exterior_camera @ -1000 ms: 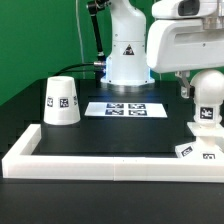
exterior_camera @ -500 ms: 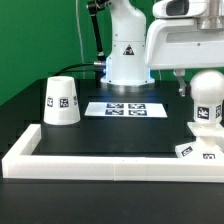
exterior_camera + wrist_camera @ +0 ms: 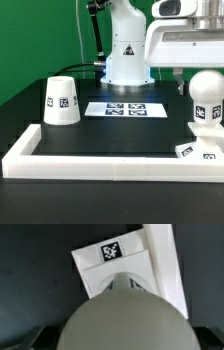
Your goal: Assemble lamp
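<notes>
Holding bulb (image 3: 206, 98) over base

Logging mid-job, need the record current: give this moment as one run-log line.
tool: shut on bulb | bulb: held over base, seating unclear | shade: wide end down on table, apart from tool

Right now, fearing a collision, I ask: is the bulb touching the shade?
Apart. The exterior view shows black table between the shade and the bulb.

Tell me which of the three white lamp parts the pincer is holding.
The round bulb, clamped in the pincer above the flat base; the cup-shaped shade stands apart, untouched.
</notes>
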Controlling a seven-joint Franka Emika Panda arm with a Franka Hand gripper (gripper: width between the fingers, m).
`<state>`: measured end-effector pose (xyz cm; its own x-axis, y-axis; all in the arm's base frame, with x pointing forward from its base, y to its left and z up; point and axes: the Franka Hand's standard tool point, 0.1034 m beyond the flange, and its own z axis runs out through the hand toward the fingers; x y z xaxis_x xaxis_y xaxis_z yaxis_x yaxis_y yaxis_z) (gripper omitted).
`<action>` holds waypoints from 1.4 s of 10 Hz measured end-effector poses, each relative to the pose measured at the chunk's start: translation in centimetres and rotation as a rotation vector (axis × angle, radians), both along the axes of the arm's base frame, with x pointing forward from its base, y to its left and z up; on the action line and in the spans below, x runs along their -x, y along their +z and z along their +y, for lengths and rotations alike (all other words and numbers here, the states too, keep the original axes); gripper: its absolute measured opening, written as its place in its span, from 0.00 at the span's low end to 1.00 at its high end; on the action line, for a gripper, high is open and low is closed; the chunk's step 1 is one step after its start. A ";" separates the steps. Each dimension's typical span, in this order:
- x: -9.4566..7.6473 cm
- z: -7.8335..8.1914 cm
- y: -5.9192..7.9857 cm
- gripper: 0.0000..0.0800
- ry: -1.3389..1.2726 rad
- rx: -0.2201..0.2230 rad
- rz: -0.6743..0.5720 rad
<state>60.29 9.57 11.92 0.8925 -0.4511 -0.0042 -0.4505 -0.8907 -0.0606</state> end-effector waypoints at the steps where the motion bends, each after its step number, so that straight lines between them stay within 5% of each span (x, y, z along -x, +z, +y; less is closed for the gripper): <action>1: 0.0 0.1 0.0 0.72 -0.120 -0.014 0.009; 9: -0.3 1.2 -0.2 0.72 -0.908 -0.114 0.136; 14: -0.4 1.0 -0.3 0.72 -0.985 -0.123 0.148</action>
<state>60.65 10.59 11.66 0.1084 -0.9775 -0.1810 -0.9941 -0.1083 -0.0105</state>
